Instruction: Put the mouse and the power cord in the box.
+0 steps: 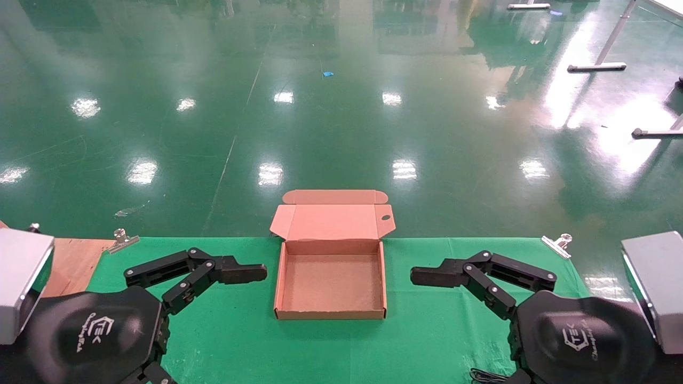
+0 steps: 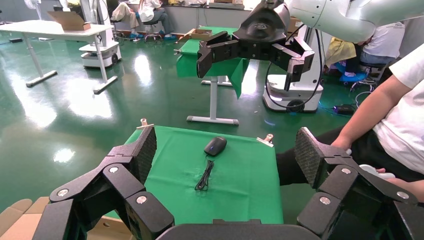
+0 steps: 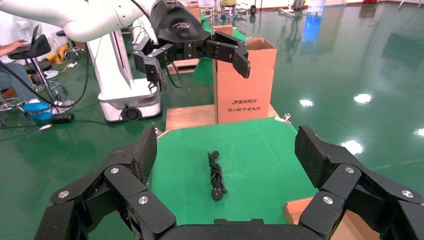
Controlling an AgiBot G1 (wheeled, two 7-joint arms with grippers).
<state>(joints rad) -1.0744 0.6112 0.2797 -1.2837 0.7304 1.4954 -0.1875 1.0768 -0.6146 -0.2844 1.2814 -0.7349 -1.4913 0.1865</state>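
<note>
A green cloth (image 1: 427,330) covers the worktop (image 1: 74,261), held at its far corners by metal clips (image 1: 121,239). The box (image 1: 331,314) sits open in the middle of the cloth, its lid folded back toward the far edge and its inside bare.

The mouse (image 2: 215,146) lies on the cloth on the robot's right side, seen from the left wrist camera across the worktop, with its thin cord (image 2: 204,176) trailing from it in a loose narrow loop. The power cord (image 3: 216,172) lies on the robot's left side, seen from the right wrist camera, as a long narrow bundle with its round plug (image 3: 217,193) at the end nearer that camera. Nothing lies between either thing and the box. Behind the left side stands a taller cardboard carton (image 3: 245,82).

The left gripper (image 1: 200,317) hangs above the cloth to the left of the box, fingers spread wide and pointing inward toward it. The right gripper (image 1: 467,320) mirrors it on the other side, fingers also spread wide. Neither touches anything. A seated person (image 2: 395,120) is beside the worktop, past the mouse end.
</note>
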